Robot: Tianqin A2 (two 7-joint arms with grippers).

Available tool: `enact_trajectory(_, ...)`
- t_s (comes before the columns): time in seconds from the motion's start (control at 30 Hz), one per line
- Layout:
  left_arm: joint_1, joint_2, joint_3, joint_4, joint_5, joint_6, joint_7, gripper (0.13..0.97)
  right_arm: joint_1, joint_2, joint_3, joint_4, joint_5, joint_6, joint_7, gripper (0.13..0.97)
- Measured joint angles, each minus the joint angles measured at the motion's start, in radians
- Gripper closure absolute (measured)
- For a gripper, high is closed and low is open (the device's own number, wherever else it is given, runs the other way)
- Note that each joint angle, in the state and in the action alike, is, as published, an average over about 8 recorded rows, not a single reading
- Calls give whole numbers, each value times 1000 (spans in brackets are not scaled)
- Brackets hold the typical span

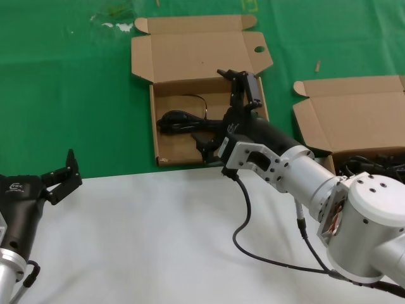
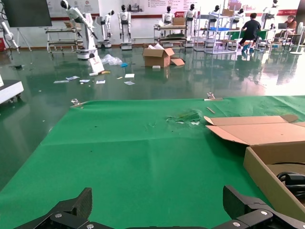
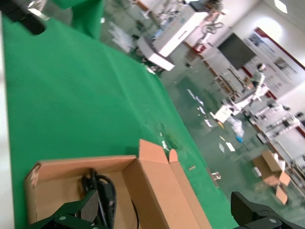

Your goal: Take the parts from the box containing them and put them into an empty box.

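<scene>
The head view shows part of the power cord [image 1: 190,121] lying crosswise in the holed-lid box [image 1: 166,107]; right claw [image 1: 237,85] above, spread wide; left claw [image 1: 62,174] open, parked.

Holed-tab box [image 1: 166,136]: lid open, lying flat on green cloth; one black cord bundle [image 1: 183,121] rests inside. Second box [image 1: 354,120] at right: lid open, more cords [image 1: 373,166] partly visible inside.

Bright even overhead light, soft shadows, glossy floor glare, right wrist view perhaps blurred
</scene>
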Motion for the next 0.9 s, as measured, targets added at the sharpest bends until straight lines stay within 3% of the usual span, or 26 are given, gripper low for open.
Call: enact_trajectory(0.9,0,0,0,0,0,0,0,132,-298,-117,415,62,-341,-87,530,129)
